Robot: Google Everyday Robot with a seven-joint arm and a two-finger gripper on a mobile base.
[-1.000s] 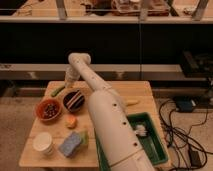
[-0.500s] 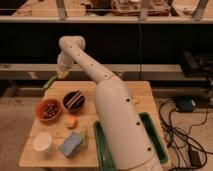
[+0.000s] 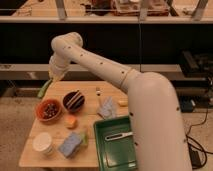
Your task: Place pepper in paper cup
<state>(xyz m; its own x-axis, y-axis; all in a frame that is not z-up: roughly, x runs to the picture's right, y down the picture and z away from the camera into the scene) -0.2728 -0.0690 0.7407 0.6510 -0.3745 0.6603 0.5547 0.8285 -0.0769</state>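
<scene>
I see the arm point(image 3: 100, 64) arched over the back-left corner of the tabletop point(image 3: 84, 90), tool point(image 3: 51, 79) clamped on the pepper point(image 3: 43, 90); paper cup point(image 3: 43, 143) front-left.

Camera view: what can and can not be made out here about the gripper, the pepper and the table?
Gripper, over the table's far left corner: it holds the pepper.
Table: its right side is hidden behind the arm.
Green tray: its right edge is covered by the arm.
Orange-red bowl: its dark contents are too blurred to name.
</scene>
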